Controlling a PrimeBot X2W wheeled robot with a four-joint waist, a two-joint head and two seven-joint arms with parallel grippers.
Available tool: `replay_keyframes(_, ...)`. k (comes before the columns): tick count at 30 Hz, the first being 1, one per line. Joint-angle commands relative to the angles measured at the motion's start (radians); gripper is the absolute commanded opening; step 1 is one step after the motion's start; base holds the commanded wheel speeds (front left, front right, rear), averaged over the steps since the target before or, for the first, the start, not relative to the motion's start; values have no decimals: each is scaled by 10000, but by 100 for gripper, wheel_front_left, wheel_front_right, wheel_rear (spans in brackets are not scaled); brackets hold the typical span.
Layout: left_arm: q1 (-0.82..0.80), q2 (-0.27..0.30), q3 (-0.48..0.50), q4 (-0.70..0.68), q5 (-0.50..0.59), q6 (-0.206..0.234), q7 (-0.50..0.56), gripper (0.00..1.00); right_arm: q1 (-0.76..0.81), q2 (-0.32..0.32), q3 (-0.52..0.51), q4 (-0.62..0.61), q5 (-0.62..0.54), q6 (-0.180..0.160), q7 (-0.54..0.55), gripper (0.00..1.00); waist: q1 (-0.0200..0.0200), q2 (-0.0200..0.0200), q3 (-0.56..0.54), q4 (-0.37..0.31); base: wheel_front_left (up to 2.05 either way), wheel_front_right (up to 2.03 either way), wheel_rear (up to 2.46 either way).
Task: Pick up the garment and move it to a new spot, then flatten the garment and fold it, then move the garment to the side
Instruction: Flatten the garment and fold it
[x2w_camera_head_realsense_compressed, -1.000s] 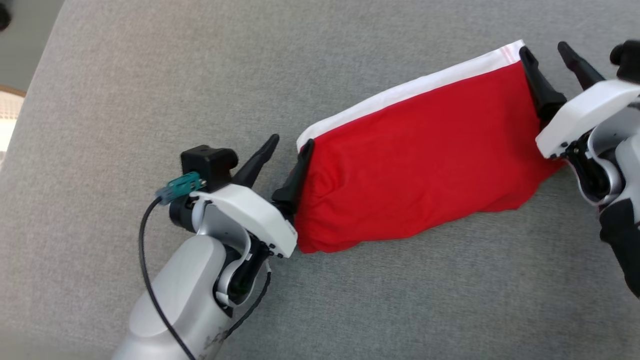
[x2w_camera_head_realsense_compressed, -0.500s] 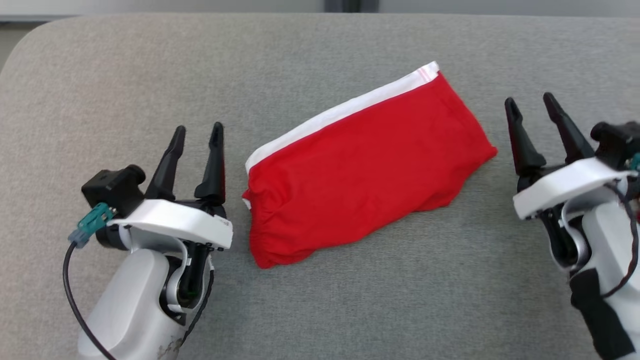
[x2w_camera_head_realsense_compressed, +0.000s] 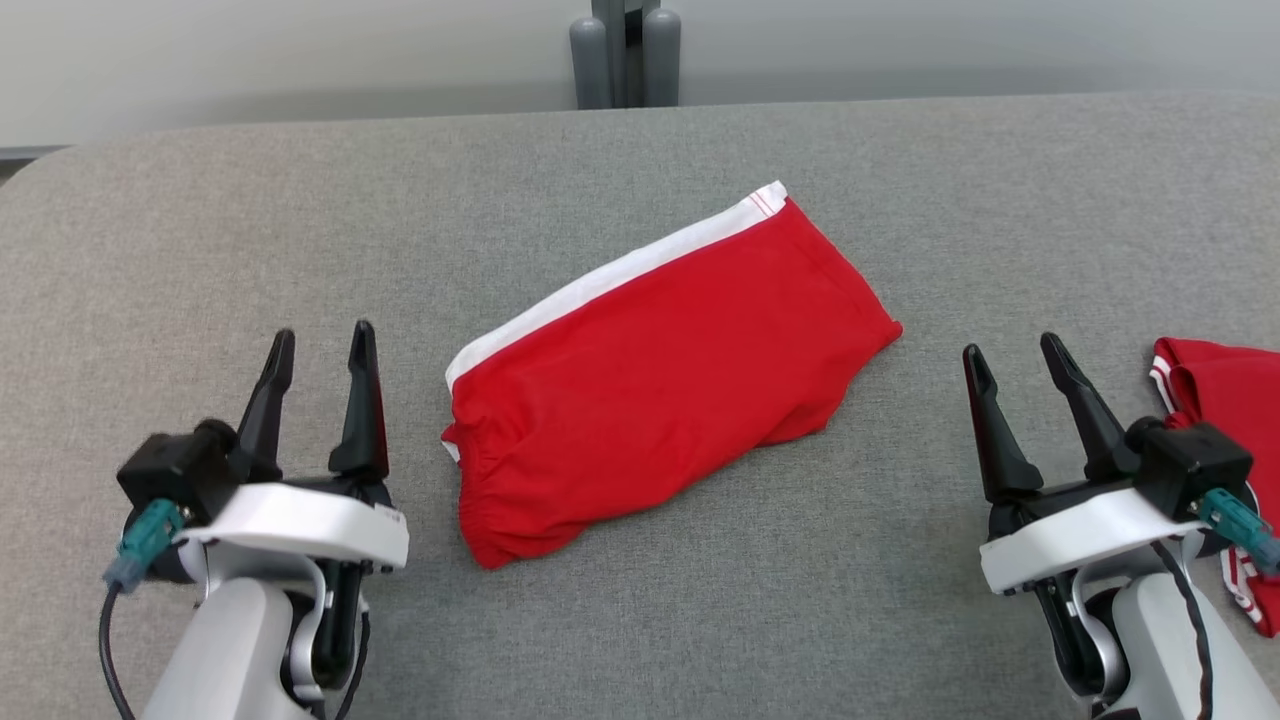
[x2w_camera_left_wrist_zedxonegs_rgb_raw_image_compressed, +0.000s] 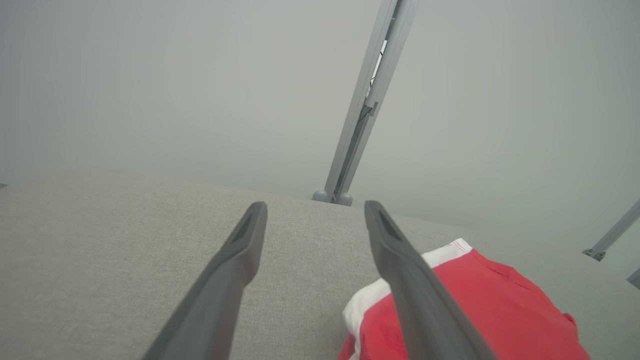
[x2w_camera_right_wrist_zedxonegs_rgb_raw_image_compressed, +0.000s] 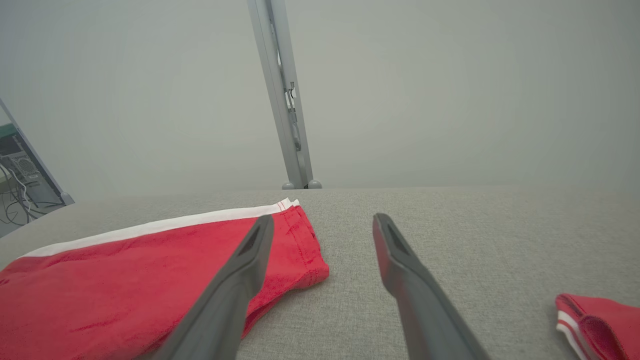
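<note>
The folded red garment (x2w_camera_head_realsense_compressed: 660, 380) lay near the middle of the grey cloth-covered surface (x2w_camera_head_realsense_compressed: 640, 140), set on a slant; its white band (x2w_camera_head_realsense_compressed: 610, 285) ran along the far edge, climbing toward my right, while its gathered, rounded end sat nearer to me and toward my left; nothing touched it. My left gripper (x2w_camera_head_realsense_compressed: 323, 332) stood just beside that gathered end, to its left, with a strip of bare grey cloth between them; its two dark fingers were spread apart, pointed away from me, and held nothing. From my left wrist the garment showed low on the right, its white-edged corner peeking out past the right-hand finger (x2w_camera_left_wrist_zedxonegs_rgb_raw_image_compressed: 415, 290), which crossed in front of it in that view; the gap between the fingers showed bare grey cloth. My right gripper (x2w_camera_head_realsense_compressed: 1010, 345) stood off the garment's other end, near its hemmed corner yet clear of it; its fingers too were parted and empty. From my right wrist the garment spread to the left, and the left-hand finger (x2w_camera_right_wrist_zedxonegs_rgb_raw_image_compressed: 235, 285) crossed in front of its hemmed end. A second red piece (x2w_camera_head_realsense_compressed: 1215, 385) with white stripes lay at the far right, just beyond my right gripper, well apart from the folded garment. A grey post (x2w_camera_head_realsense_compressed: 625, 50) rose past the far edge of the surface.
</note>
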Motion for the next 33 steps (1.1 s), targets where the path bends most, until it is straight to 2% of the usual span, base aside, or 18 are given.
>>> replay_keyframes(1,216,53,86,-35,288,-45,-30,100,160,2,-83,-111,-132,-4,-27,100,0,0,-90,-52,0,0,0)
replay_keyframes(7,921,27,208,-17,1220,-35,-33,100,602,141,-220,-337,-298,-4,183,100,0,0,-434,-76,0,0,0)
replay_keyframes(19,957,-183,-69,55,1681,-143,-35,100,290,-27,-721,-117,-274,-4,543,100,0,0,-514,552,0,0,0)
replay_keyframes(25,661,-345,-349,-21,1813,-244,-35,100,-787,-420,-842,1097,-116,-4,762,100,0,0,-124,1195,0,0,0)
replay_keyframes(32,402,-581,-593,-8,1897,-322,-35,100,-2268,-722,-416,3225,113,-4,746,100,0,0,501,1922,0,0,0)
replay_keyframes(33,402,-581,-593,-8,1897,-322,-35,100,-2268,-722,-416,3225,113,-4,746,100,0,0,501,1922,0,0,0)
